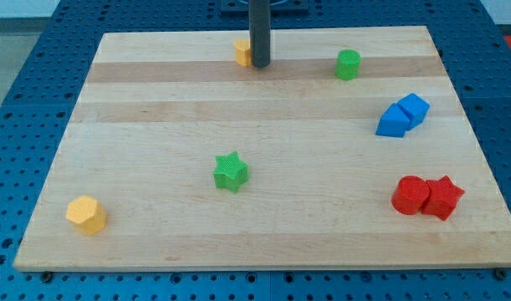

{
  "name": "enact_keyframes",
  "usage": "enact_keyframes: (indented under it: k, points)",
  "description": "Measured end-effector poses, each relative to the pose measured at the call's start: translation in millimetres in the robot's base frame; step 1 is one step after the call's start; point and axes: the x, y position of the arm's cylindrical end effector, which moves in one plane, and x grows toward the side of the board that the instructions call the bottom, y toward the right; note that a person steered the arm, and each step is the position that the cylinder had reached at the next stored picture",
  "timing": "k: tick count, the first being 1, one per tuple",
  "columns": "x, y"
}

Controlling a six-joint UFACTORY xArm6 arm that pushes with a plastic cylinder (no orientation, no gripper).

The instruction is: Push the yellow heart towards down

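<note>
Camera view: my tip (260,64) sat near the board's top edge, touching or just beside the right side of the yellow heart (242,52), which it partly hid. No jaws on this rig; the bare rod held nothing. To push the heart downward well, the tip should probably get above it first, then drive straight, centred. No containers present. Elsewhere: green cylinder (348,64), two blue blocks (402,115), green star (231,171), two red blocks (427,196), yellow hexagon (87,215), wooden board (155,109)
</note>
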Motion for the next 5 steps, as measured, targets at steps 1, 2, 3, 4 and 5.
enact_keyframes:
  k: [1, 2, 3, 4, 5]
  points:
    - [5, 46]
    - [-16, 75]
    - [-60, 31]
    - [-54, -3]
    - [-43, -15]
